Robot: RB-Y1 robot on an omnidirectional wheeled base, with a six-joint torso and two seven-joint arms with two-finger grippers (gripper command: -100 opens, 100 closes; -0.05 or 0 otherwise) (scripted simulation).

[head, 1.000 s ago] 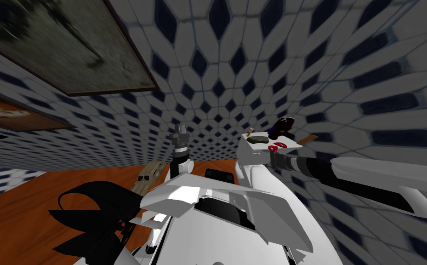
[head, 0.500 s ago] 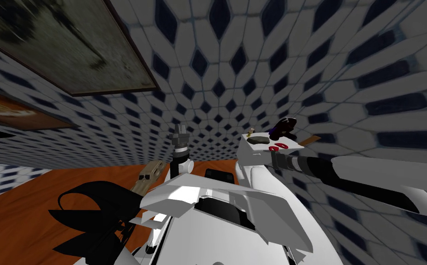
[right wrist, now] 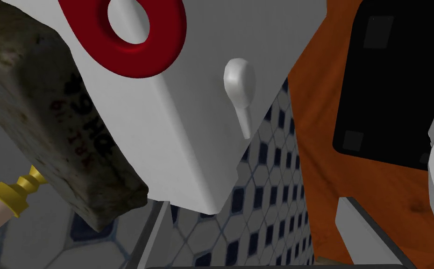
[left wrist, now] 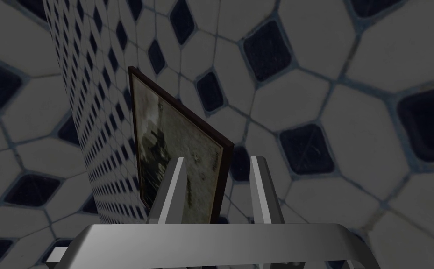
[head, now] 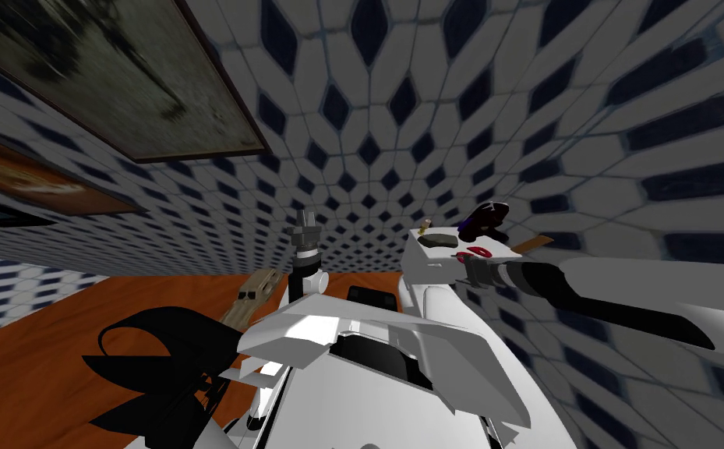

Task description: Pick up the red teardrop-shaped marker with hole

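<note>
The red teardrop-shaped marker (right wrist: 164, 51) with a round hole lies flat on the lid of a white toilet tank (right wrist: 174, 140). In the head view the marker (head: 477, 251) sits near the lid's front edge. My right gripper (head: 467, 269) is at the tank's front edge just below the marker. Its fingers stand open and hold nothing; in the right wrist view the right gripper (right wrist: 253, 205) points at the tank's front face under the flush lever (right wrist: 240, 88). My left gripper (head: 304, 222) is raised upright to the left of the tank, open and empty.
A dark rough bar (right wrist: 52, 116) lies on the lid beside the marker, with a gold-tipped stick (right wrist: 15, 191) past it. A dark purple object (head: 486, 217) and a brown strip (head: 535, 243) sit at the lid's far side. Orange wood floor (head: 56, 351) with a tan object (head: 252, 295).
My right forearm has swung a little higher and the head view has shifted slightly. The right gripper stays at the tank's front edge. The marker has not moved.
</note>
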